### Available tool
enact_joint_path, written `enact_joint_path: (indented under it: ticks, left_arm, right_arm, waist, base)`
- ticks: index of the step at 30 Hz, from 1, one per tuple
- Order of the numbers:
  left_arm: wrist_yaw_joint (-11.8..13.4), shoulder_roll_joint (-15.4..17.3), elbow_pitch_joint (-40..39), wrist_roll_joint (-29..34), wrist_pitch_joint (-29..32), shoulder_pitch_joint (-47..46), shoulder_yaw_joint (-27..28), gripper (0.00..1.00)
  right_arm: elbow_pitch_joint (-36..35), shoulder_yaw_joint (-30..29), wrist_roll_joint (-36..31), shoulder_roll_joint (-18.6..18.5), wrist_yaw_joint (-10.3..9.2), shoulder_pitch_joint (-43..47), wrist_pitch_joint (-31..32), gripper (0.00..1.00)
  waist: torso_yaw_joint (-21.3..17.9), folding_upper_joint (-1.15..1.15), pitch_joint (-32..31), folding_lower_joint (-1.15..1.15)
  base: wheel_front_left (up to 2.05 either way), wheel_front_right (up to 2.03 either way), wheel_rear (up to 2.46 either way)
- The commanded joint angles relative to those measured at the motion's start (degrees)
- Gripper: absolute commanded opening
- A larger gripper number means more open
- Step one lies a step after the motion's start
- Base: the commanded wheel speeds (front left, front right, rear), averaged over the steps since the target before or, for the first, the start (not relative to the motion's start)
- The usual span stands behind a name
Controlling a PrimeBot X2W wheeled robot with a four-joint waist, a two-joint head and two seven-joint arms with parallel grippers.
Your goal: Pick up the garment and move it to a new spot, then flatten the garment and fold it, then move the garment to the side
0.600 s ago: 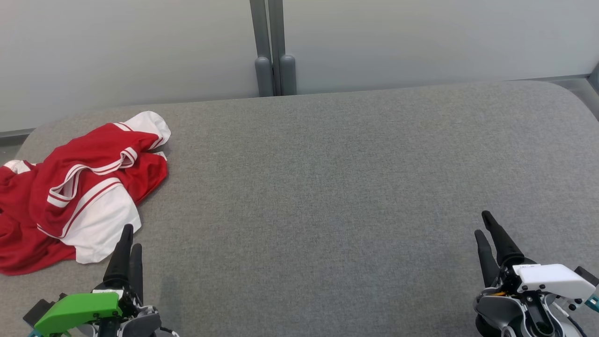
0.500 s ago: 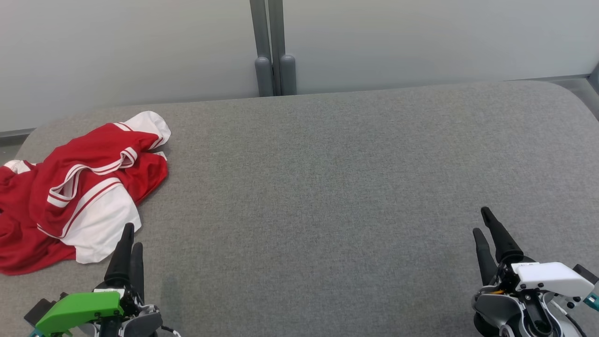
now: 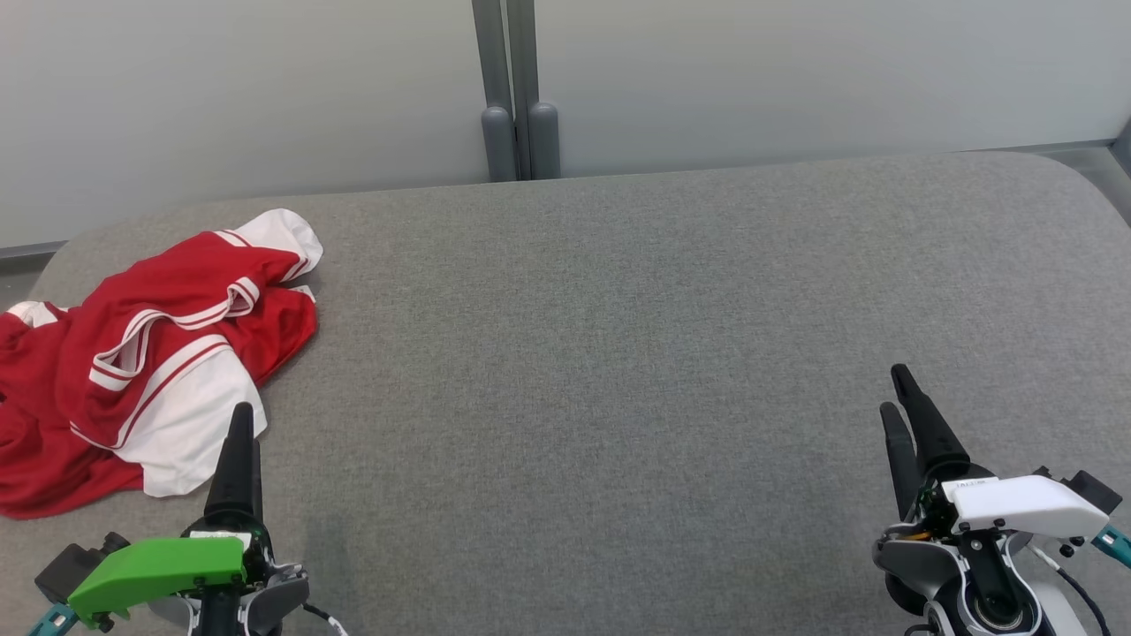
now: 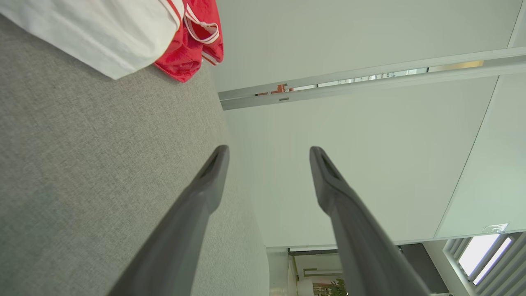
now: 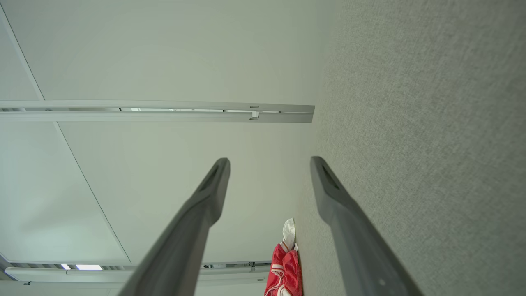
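The garment [image 3: 141, 362], red with white panels and white stripes, lies crumpled at the far left of the grey padded table [image 3: 618, 336]. The left wrist view has it at the top left [image 4: 123, 37], and it appears small and far off in the right wrist view [image 5: 285, 263]. My left gripper [image 3: 243, 424], under its green cover, hovers at the lower left just beside the garment's white edge; its jaws stand open with nothing between them [image 4: 267, 154]. Far from the cloth, at the lower right, my right gripper [image 3: 894, 389] is open and empty too [image 5: 269, 164].
A pale partition wall with a grey post [image 3: 517, 97] runs behind the table. The table's rounded corners sit at far left and far right.
Both grippers have shifted a little up the view, away from the near edge. The garment has not moved.
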Motion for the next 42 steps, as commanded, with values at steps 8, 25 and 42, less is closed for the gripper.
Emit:
enact_joint_path:
  ticks: [8,25,42]
  left_arm:
    - [-0.15,0.25,-2.15,12.22,-2.25,-1.62,0.36,1.0]
    - [1.21,0.27,-5.29,34.07,-5.65,-1.02,-1.59,1.0]
    - [3.71,0.61,-5.43,52.91,-8.57,-0.47,-4.52,1.0]
  right_arm:
    - [-2.3,3.97,-6.91,-1.83,0.01,-2.37,-2.45,1.0]
    - [-4.03,8.69,-25.36,-3.57,0.02,-3.74,-5.86,1.0]
    - [-2.27,10.75,-45.03,-4.06,0.02,-4.46,-8.83,1.0]
  waist:
    - [0.04,0.0,-0.03,0.0]
    - [-0.15,0.0,0.07,0.0]
    - [-0.17,0.0,0.14,0.0]
  base:
    - [0.0,0.0,0.0]
    - [0.0,0.0,0.0]
    - [0.0,0.0,0.0]
